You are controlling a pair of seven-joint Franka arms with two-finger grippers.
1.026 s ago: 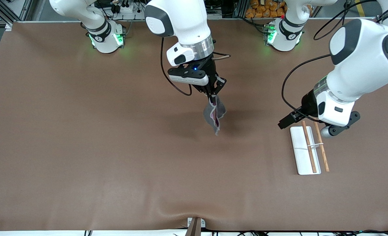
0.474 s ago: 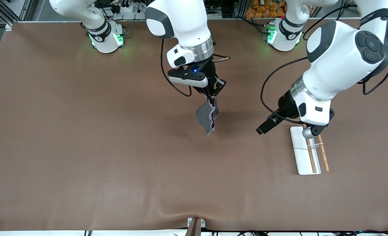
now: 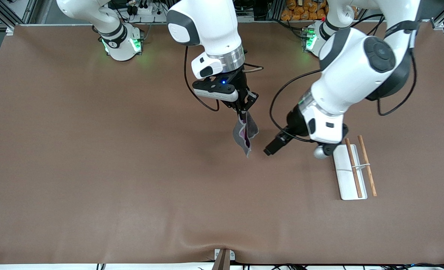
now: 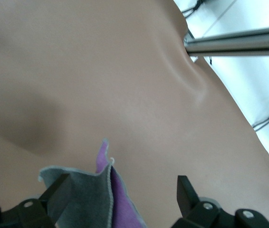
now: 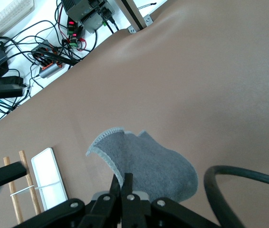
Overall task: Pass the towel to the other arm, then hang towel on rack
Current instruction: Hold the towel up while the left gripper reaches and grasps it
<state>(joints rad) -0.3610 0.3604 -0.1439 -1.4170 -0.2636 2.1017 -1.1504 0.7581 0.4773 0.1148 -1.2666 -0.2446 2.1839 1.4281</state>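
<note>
- The right gripper (image 3: 243, 111) sits a little above the middle of the front view, up in the air over the brown table (image 3: 94, 168), its fingers pinched tight on the top edge of the towel (image 3: 245, 134).
- The towel hangs down from that pinch, grey outside with purple showing in the fold (its lower tip is free).
- The left gripper (image 4: 120, 192) is just beside the hanging towel, right of centre in the front view, with its fingers (image 4: 186, 192) spread wide and nothing between them; in the left wrist view the towel shows behind one finger, not touching it.
- The rack (image 3: 351, 170) lies at the lower right of the front view, toward the left arm's end of the table, well apart from the towel.
</note>
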